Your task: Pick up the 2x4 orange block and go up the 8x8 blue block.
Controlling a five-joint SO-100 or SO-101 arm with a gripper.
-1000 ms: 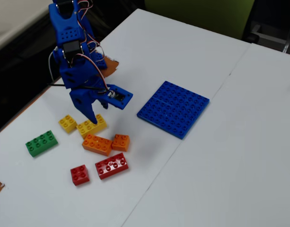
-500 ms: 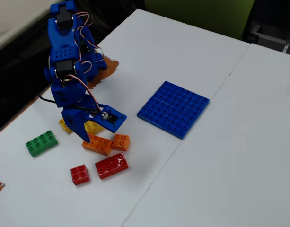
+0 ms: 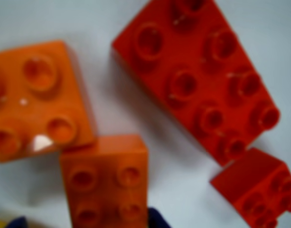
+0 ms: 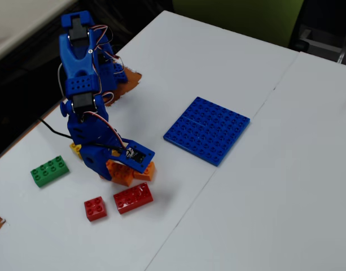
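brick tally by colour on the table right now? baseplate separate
Orange: 2, the 2x4 orange block and a small orange brick
Red: 2, long and small
Green: 1
Yellow: 2 showing, mostly behind the arm
Blue baseplate: 1
Total: 7 bricks

green brick (image 4: 49, 170) sits off left on the white counter (image 4: 263, 186), long red brick (image 4: 132, 198) beside small red one (image 4: 95, 208)

**Plastic all round**

I am looking at glossy moulded plastic: the 2x4 orange block (image 3: 105, 183) at 6 o'clock in my wrist view, the red brick (image 3: 197, 80) at 1 o'clock. The blue baseplate (image 4: 207, 129) is showing smooth studded plastic; the table (image 4: 285, 186) is looking matt white.
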